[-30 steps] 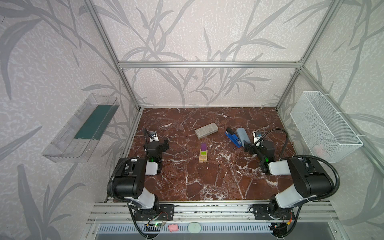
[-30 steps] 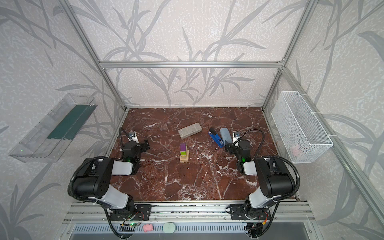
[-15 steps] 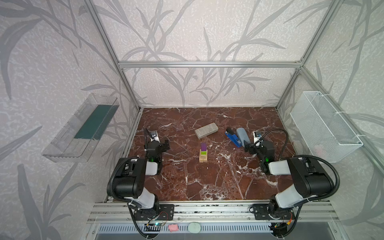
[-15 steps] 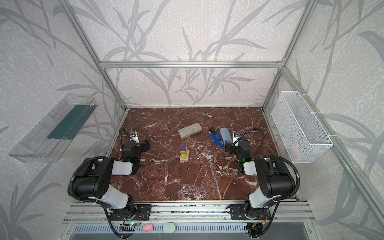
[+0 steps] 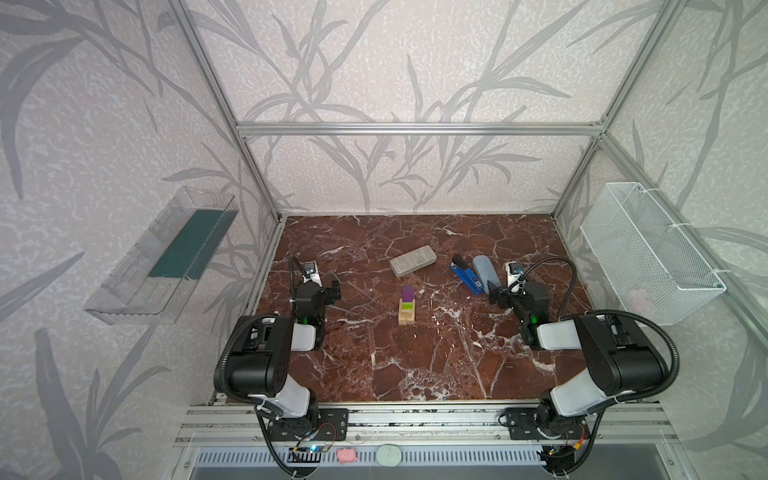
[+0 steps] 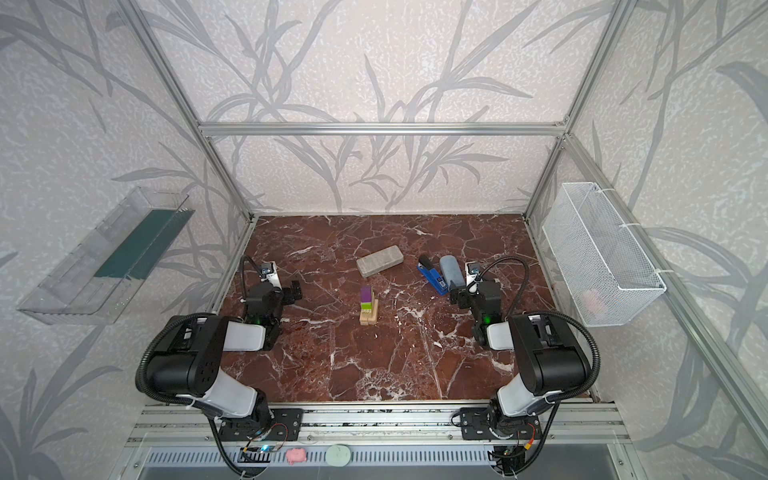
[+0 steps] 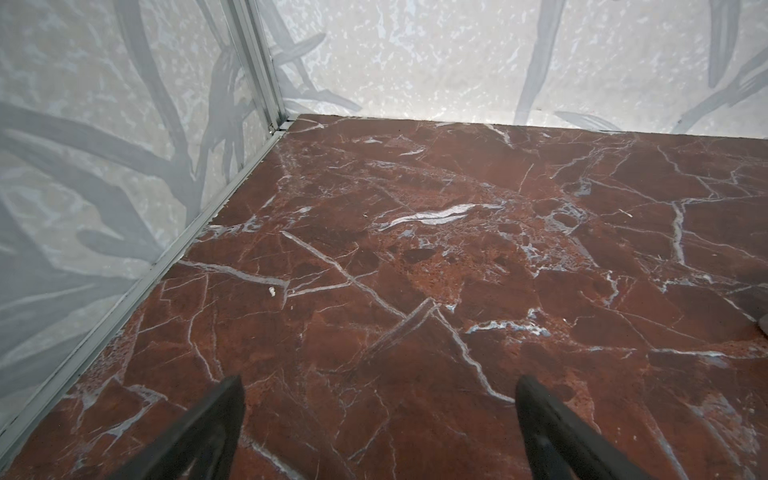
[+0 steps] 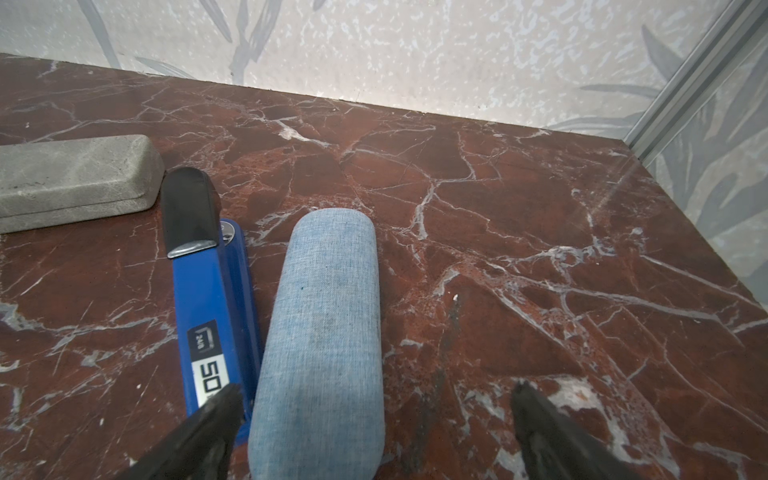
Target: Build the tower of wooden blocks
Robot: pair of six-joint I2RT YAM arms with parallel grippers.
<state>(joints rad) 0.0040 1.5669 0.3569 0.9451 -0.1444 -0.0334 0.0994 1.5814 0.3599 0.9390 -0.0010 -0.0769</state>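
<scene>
Two grippers, both spread wide and both empty, is what I have on my screens. The tower (image 5: 407, 309) (image 6: 368, 309) stands near the middle of the marble table (image 5: 415, 365), and I place everything from it. It is a narrow stack: pale wood at the base, a lime green block (image 5: 406, 306) (image 6: 366, 306) above that, and a purple block (image 5: 408, 294) (image 6: 365, 294) on top. The pale layers are too small for me to count.

The left gripper (image 5: 321, 287) (image 7: 378, 386) hangs well apart from the tower on its left side, close to the side wall. Its wrist view shows only bare marble between its fingers (image 7: 224, 399).

The right gripper (image 5: 505, 292) (image 8: 376, 392) sits well apart from the tower on its right side, jaws as wide as the left one's and clamped on nothing. A blue-grey fabric case (image 5: 484, 270) (image 6: 451, 270) (image 8: 324, 340) lies right in front of it. The case's near end reaches in beside one of the fingers (image 8: 220, 411), and I cannot tell whether they touch.

A blue-and-black stapler (image 5: 467, 274) (image 6: 434, 275) (image 8: 208, 291) lies just beside that case, on the side toward the tower. Behind the tower, nearer the back wall, a speckled grey slab (image 5: 412, 260) (image 6: 380, 260) (image 8: 70, 178) lies flat, near the tower and apart from it.
</scene>
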